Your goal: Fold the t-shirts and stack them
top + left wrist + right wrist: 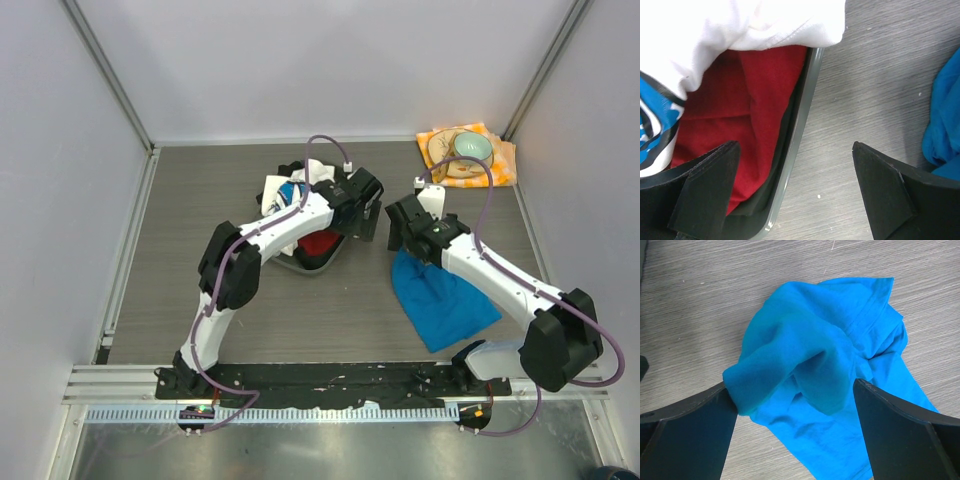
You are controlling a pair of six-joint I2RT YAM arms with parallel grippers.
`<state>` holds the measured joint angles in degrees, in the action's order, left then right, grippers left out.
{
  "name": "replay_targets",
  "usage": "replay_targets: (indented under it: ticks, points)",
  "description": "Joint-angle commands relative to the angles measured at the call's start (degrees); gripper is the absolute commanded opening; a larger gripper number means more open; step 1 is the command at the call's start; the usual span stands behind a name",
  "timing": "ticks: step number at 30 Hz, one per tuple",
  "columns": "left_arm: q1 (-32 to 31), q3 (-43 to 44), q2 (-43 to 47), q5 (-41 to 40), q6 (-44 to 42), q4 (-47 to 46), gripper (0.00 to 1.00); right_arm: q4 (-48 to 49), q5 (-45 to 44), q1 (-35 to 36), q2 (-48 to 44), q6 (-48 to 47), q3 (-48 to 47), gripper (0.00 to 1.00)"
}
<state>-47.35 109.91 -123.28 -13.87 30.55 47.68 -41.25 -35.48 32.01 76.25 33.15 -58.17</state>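
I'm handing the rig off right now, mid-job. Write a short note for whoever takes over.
Left claw: open, empty, straddling the tray rim.
Right claw: open, empty, over the blue shirt.
Things: blue shirt lies bunched on the table; red shirt and white shirt lie crumpled in the tray, white partly over red.
Done: nothing folded or stacked.
Left: fold all the shirts, then stack them.

The upper t-shirt [275,190] lies on the lower t-shirt [320,245] in the tray [300,267]; another t-shirt [445,300] lies right of the tray, on the desk [200,200].
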Motion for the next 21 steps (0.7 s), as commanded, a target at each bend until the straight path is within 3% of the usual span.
replay_targets:
  ticks: [1, 7, 10, 17, 21]
  points:
    - [0.8, -1.4, -1.3, 1.8, -1.5, -3.8, 1.00, 0.6, -2.0, -0.1, -2.5, 0.1, 0.2, 0.98]
    - [3.2, -3.9, -1.8, 3.9, -1.9, -6.3, 0.99, 0.6, -2.0, -0.1, -2.6, 0.1, 0.5, 0.98]
    - [4.3, -5.4, -1.8, 3.9, -1.9, -6.9, 0.93, 0.6, -1.9, -0.1, -2.7, 0.1, 0.5, 0.97]
    - [6.6, -7.4, -1.6, 2.8, -2.2, -6.1, 0.70, 1.2, -1.2, -0.1, -3.2, 0.4, 1.0, 0.97]
    - [7.6, -8.7, -1.2, 2.0, -2.6, -5.9, 0.47, 1.9, -0.6, -0.1, -3.3, 0.5, 1.5, 0.98]
